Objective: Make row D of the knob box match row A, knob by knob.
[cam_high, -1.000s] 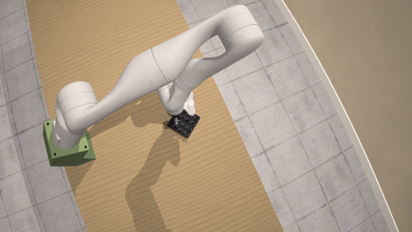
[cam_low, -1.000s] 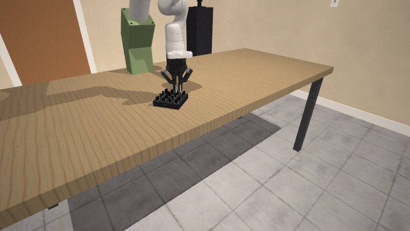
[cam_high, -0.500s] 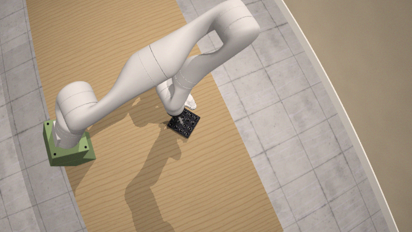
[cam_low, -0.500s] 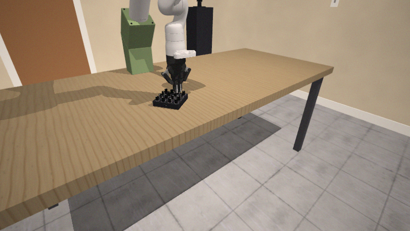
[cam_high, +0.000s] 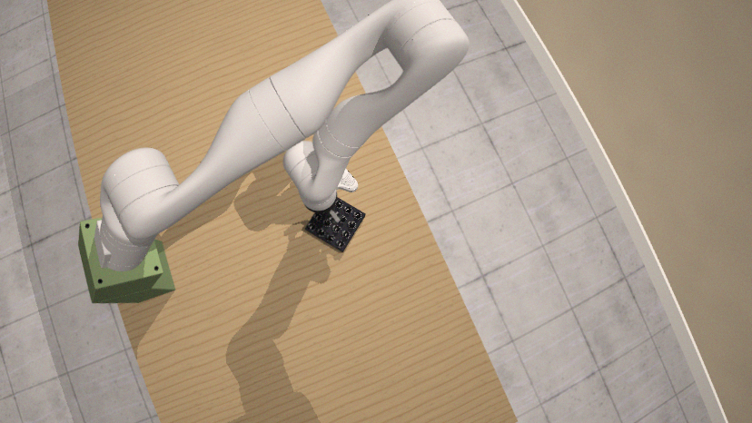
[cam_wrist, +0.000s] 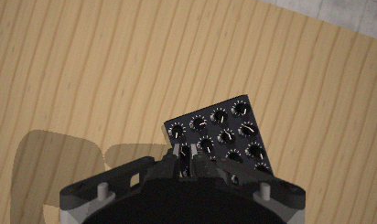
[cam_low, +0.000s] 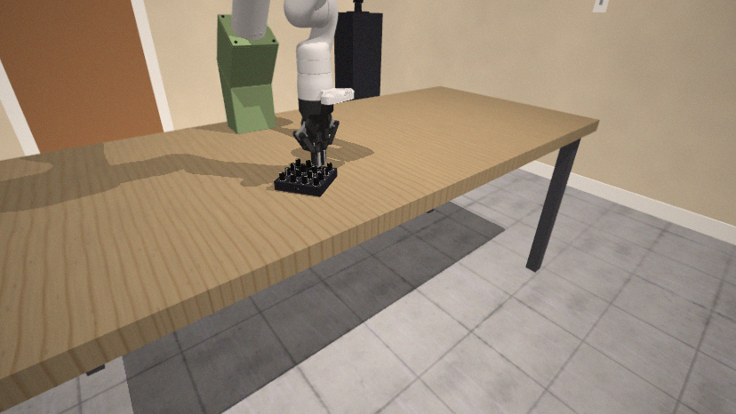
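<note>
on the table, mid-width | i see the box flat on its feet | gripper straight down over one edge of it | fingers clamped on a knob | can't tell which knob | arm arches over from green base

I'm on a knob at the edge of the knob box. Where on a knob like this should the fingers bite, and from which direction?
Grip the knob on its round side wall, coming straight down from above, as the gripper does now with one finger on each side. The knobs stand upright on the knob box and sit close together, so a side approach would probably bump the neighbours.
</note>
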